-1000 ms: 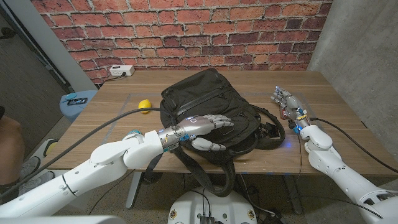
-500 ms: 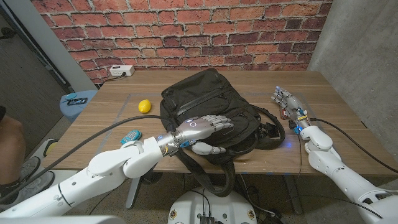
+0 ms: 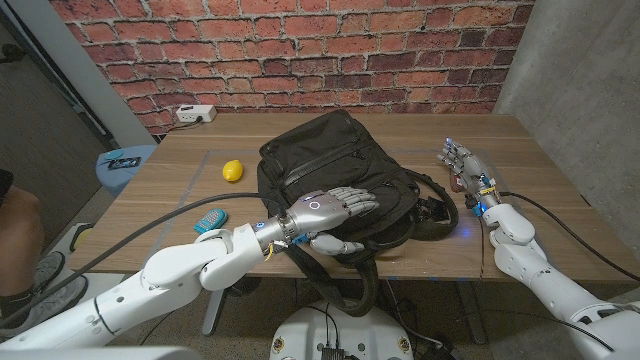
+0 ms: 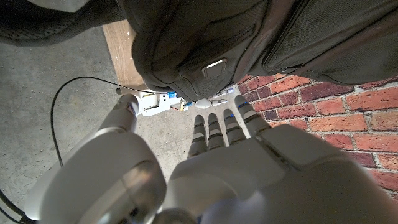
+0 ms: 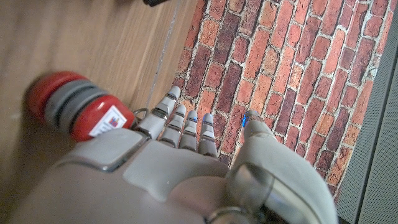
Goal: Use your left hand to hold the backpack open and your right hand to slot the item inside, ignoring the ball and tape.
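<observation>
Backpack (image 3: 340, 185) lies mid-counter (image 3: 560, 215) under the open left hand (image 3: 335, 212); open right hand (image 3: 462, 165) beside a red cylinder (image 5: 78, 106); ball (image 3: 233, 170) apart.

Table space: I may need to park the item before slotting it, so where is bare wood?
Bare wood lies on either side of the backpack's top toward the brick wall, and left of it around the yellow ball. The right side is tighter: the right hand stands beside the red item, near the backpack's straps.
</observation>
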`<action>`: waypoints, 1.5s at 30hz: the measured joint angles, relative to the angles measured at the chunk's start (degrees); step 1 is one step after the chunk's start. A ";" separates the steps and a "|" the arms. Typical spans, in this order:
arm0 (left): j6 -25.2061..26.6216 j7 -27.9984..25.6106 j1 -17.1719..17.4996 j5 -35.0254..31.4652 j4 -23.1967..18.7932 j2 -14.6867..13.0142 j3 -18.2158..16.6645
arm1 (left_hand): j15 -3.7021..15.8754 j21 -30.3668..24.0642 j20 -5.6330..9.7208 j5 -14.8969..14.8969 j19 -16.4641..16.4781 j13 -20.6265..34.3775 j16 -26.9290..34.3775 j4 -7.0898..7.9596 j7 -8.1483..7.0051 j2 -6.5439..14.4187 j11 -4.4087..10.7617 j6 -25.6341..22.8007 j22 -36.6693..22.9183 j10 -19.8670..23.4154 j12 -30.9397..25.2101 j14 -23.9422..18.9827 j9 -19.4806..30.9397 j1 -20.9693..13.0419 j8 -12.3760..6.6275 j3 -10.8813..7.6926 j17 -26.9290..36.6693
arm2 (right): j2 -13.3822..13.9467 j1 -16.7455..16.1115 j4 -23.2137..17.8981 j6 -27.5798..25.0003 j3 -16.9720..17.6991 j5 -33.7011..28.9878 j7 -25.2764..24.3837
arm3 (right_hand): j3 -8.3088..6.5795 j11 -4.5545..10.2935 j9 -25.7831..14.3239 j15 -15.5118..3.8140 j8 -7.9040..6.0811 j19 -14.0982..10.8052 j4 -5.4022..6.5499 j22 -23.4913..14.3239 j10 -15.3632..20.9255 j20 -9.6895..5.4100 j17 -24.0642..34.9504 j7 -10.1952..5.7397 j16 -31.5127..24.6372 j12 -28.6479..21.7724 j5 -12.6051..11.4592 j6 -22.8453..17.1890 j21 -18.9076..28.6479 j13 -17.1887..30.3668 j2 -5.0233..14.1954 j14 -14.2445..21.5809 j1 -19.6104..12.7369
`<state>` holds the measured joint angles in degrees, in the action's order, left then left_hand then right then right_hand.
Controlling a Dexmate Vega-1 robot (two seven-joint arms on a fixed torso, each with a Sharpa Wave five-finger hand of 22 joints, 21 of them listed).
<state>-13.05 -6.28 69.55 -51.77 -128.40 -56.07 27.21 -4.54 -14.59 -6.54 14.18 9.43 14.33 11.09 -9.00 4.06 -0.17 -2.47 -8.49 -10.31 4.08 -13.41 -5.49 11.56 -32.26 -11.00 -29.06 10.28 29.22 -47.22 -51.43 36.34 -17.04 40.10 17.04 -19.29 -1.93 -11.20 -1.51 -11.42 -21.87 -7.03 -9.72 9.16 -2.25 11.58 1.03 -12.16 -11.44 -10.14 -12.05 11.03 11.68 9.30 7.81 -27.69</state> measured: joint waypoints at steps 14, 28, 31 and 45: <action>0.91 7.63 -2.20 0.14 -1.57 0.36 1.33 | -0.94 1.06 -0.43 -0.22 -0.44 0.73 -0.72 0.32 0.75 -0.31 -1.02 3.09 -0.26 -2.68 0.28 2.70 0.05 0.31 0.26 0.64 0.00 | -0.93 2.86 4.41 -0.08 0.14 0.76 2.35 | 0.00 0.00 0.00 -0.21 0.22 0.00 0.00 0.00 0.00 0.00 0.00 0.23 0.00 0.00 0.00 0.23 0.00 0.00 0.00 -0.21 0.00; 1.80 8.78 -2.65 -3.90 -2.61 0.93 2.49 | -1.19 1.06 -0.21 -0.22 -0.65 1.00 -0.71 0.32 0.65 -0.31 -0.71 3.60 -0.26 -2.99 0.26 3.06 0.25 0.31 0.26 0.64 0.27 | -1.63 4.28 7.02 0.96 0.93 2.12 5.31 | 0.25 -0.31 -0.01 0.10 0.22 0.00 -0.25 0.00 -0.31 0.00 0.00 0.20 0.00 0.00 0.00 0.62 0.00 0.00 0.00 -0.53 0.00; 2.00 8.78 -2.57 -4.44 -2.83 1.08 2.61 | -1.19 1.06 -0.21 -0.22 -0.65 1.00 -0.71 0.32 0.65 -0.31 -0.71 3.60 -0.25 -2.98 0.26 3.06 0.32 0.31 0.26 0.63 0.27 | -0.54 3.23 4.20 -0.32 0.94 1.98 4.41 | 0.25 -0.31 -0.01 0.10 0.22 0.00 -0.25 0.00 -0.31 0.00 0.00 0.20 0.00 0.00 0.00 0.62 0.00 0.00 0.00 -0.53 0.00; 2.86 7.97 -2.07 -6.81 -3.67 1.43 2.85 | -1.18 1.06 -0.21 -0.22 -0.64 1.26 -0.70 0.32 0.65 -0.04 -0.71 3.59 -0.25 -2.98 0.24 3.06 0.31 0.04 0.26 0.63 0.26 | 3.86 0.03 -7.32 -5.37 1.00 0.27 -0.59 | 0.25 -0.31 -0.01 0.10 0.22 0.21 -0.24 0.00 -0.31 0.21 0.00 0.20 0.00 0.00 0.00 0.61 0.00 0.00 0.00 -0.53 0.00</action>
<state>-10.19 1.69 67.48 -58.58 -132.07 -54.63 30.05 -5.73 -13.53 -6.75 13.96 8.79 15.58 10.39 -8.68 4.70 -0.21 -3.17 -4.89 -10.56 1.11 -13.16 -2.44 11.87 -32.22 -10.75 -28.43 10.54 33.08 -47.20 -58.74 30.97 -16.04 40.37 16.44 -19.05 -2.24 -11.21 -1.41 -11.20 -21.66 -7.27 -9.73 8.85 -2.04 11.58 1.23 -12.16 -11.44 -10.14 -11.43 11.03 11.69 9.30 7.28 -27.69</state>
